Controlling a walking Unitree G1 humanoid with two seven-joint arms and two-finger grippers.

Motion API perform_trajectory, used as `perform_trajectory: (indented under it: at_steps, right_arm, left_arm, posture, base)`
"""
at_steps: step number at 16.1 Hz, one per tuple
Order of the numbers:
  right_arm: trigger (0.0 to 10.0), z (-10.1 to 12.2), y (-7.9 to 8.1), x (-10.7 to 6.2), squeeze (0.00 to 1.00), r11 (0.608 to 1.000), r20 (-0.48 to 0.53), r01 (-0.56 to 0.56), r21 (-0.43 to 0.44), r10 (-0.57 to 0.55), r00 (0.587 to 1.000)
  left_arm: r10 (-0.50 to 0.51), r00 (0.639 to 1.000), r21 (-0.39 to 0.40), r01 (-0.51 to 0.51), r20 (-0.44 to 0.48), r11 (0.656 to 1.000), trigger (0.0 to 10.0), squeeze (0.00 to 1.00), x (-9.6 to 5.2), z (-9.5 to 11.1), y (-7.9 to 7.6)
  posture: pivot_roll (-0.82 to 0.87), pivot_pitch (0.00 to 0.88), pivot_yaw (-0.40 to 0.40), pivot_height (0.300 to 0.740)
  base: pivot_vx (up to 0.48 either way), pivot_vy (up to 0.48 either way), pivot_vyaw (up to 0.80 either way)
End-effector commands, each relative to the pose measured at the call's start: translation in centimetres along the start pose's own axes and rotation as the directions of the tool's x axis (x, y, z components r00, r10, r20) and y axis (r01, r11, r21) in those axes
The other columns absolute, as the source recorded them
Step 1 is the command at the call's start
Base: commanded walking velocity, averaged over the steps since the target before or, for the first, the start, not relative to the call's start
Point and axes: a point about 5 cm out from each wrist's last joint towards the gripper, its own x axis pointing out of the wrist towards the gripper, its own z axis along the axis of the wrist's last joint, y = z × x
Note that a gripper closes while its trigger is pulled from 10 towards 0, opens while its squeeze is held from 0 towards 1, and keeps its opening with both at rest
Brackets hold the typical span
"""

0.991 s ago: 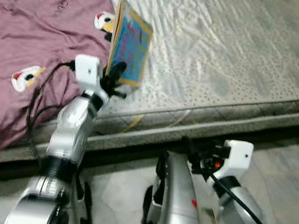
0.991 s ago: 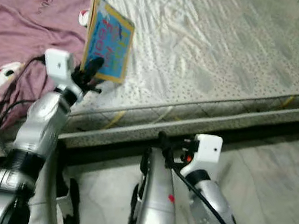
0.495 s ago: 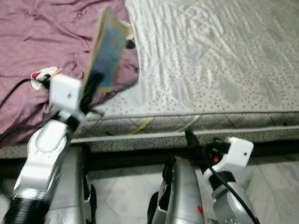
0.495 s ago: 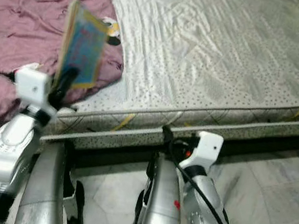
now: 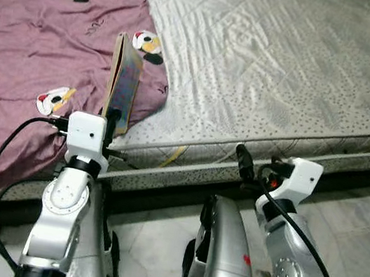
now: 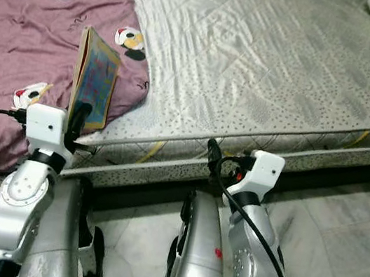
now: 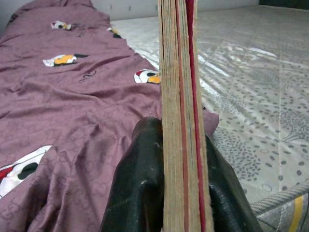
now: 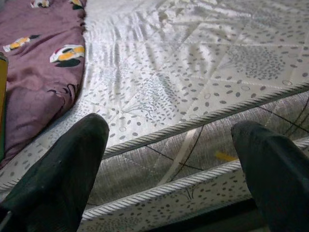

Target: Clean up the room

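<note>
The left gripper (image 7: 183,193) clamps a thin blue-covered picture book (image 5: 122,92) upright, above the purple patterned blanket (image 5: 36,50). Carrying step (likely); next, find a shelf. The right gripper (image 8: 169,159) is spread, empty.

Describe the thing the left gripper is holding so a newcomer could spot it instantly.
Start at the bed's grey quilted mattress, then go to its left side, where a maroon blanket with cartoon prints lies. At that blanket's near edge the left gripper clamps a thin book upright, its edge toward the camera. It is the one upright, blue-and-yellow thing there.
</note>
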Motion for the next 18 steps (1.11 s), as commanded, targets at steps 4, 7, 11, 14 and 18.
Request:
perform_trajectory:
  at_steps: [4, 7, 11, 14, 18]
  right_arm:
    - [10.0, 0.0, -0.4, -0.2, 0.00, 1.000, 0.010, 0.022, -0.003, -0.022, 1.000]
    - [10.0, -0.1, -0.4, -0.3, 0.00, 1.000, 0.005, 0.023, -0.005, -0.023, 1.000]
    - [10.0, 0.1, -0.5, -0.2, 0.00, 1.000, 0.011, 0.027, -0.011, -0.027, 1.000]
    - [10.0, 0.1, -0.7, -0.2, 0.00, 0.999, 0.017, 0.038, -0.017, -0.037, 0.999]
    - [10.0, 0.1, -0.8, -0.2, 0.00, 0.998, 0.023, 0.054, -0.023, -0.053, 0.998]
  left_arm:
    - [0.008, 1.000, -0.041, -0.007, 0.006, 0.999, 10.0, 0.00, 0.6, 0.9, 0.3]
    - [0.012, 1.000, -0.042, -0.012, 0.006, 0.999, 10.0, 0.00, 1.0, 1.1, 0.4]
    - [0.010, 1.000, -0.054, -0.009, 0.014, 0.999, 10.0, 0.00, 1.0, 1.2, 0.2]
    - [-0.003, 1.000, -0.042, 0.003, -0.006, 0.999, 10.0, 0.00, 0.5, 0.7, 0.0]
    - [-0.006, 1.000, -0.038, 0.005, -0.025, 0.999, 10.0, 0.00, 0.1, 0.2, -0.1]
  posture:
    - [-0.02, 0.154, -0.024, 0.641]
    - [-0.02, 0.154, -0.026, 0.680]
    - [-0.02, 0.155, -0.027, 0.729]
    - [-0.02, 0.154, -0.025, 0.740]
    - [-0.02, 0.148, -0.021, 0.740]
  base:
    - [0.000, 0.000, 0.00]
    - [0.000, 0.000, 0.00]
    - [0.000, 0.000, 0.00]
    - [0.000, 0.000, 0.00]
    - [0.000, 0.000, 0.00]
